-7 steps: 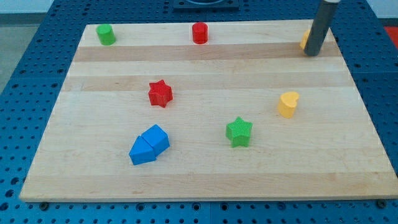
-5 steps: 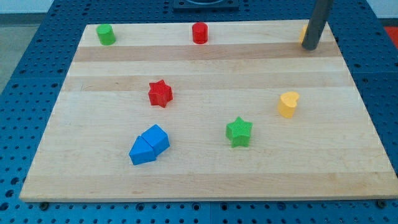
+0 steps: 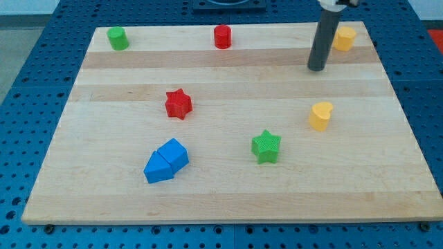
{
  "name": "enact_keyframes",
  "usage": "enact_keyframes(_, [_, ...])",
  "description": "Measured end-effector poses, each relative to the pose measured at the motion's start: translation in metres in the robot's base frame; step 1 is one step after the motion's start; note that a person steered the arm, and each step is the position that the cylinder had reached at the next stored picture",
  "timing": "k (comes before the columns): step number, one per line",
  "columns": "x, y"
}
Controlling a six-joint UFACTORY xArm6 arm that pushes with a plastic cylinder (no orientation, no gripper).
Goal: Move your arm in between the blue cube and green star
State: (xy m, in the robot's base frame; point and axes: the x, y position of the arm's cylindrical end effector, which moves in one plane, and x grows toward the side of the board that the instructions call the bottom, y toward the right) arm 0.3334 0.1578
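The blue cube (image 3: pixel 174 153) lies at the board's lower left, touching a blue wedge-shaped block (image 3: pixel 158 169) on its lower left side. The green star (image 3: pixel 266 146) lies to the right of them, near the board's lower middle, with bare wood between it and the cube. My tip (image 3: pixel 316 68) rests on the board at the upper right, far above and to the right of the green star, left of and below the yellow block (image 3: pixel 344 38) in the top right corner.
A red star (image 3: pixel 178 104) lies above the blue cube. A yellow heart-shaped block (image 3: pixel 320 115) lies up and right of the green star. A green cylinder (image 3: pixel 117 38) and a red cylinder (image 3: pixel 222 36) stand along the top edge of the wooden board (image 3: pixel 387 173).
My tip has moved left and down the view, away from the top right corner, uncovering the yellow block there. That block has moved slightly up the view; no other block has moved.
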Motion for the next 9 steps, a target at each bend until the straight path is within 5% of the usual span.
enact_keyframes(5, [0.06,-0.104])
enact_keyframes(9, [0.123,-0.128])
